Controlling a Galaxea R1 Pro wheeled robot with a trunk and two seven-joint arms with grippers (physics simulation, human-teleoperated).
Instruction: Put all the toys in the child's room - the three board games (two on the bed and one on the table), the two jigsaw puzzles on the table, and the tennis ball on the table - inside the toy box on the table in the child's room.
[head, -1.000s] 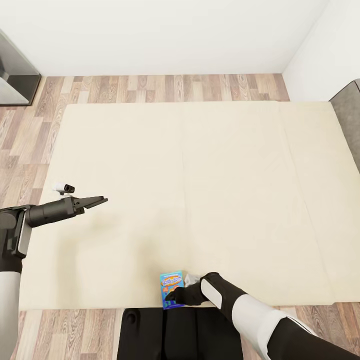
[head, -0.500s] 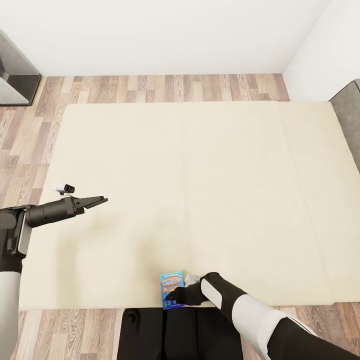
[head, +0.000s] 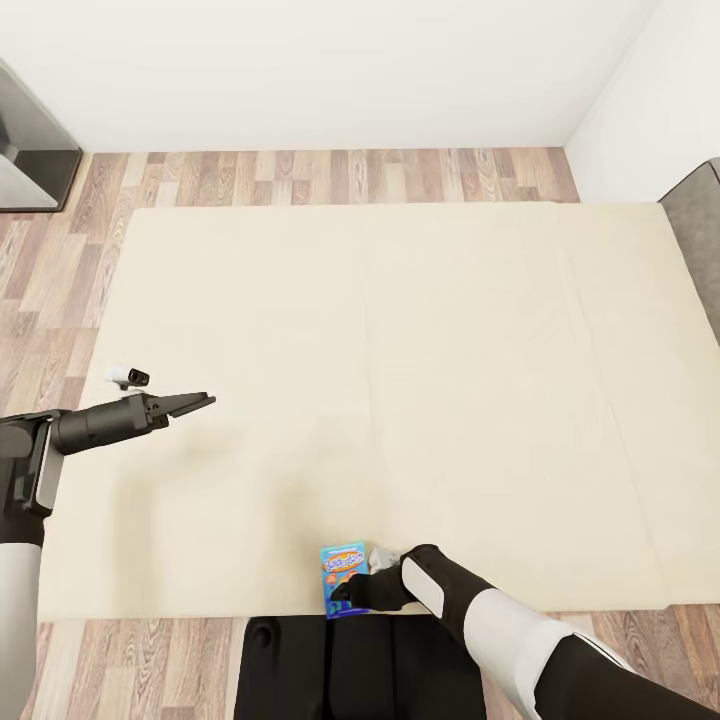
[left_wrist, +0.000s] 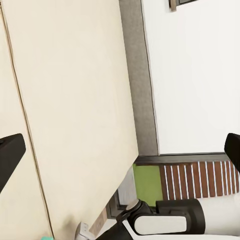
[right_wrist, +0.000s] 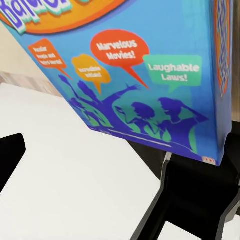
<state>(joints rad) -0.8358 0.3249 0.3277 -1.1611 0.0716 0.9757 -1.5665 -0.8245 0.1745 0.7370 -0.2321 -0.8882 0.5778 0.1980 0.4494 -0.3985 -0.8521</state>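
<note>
Board game (head: 343, 575) touching right claw (head: 345, 592), bed (head: 400, 380) edge.

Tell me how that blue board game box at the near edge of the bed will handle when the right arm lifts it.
The blue board game box looks thin, flat and straight-edged, so probably stiff and light. Its printed cover seems glossy, so it may slip in a narrow pinch. It stands tilted by the right end effector at the bed's edge, so a nudge could tip it.
</note>
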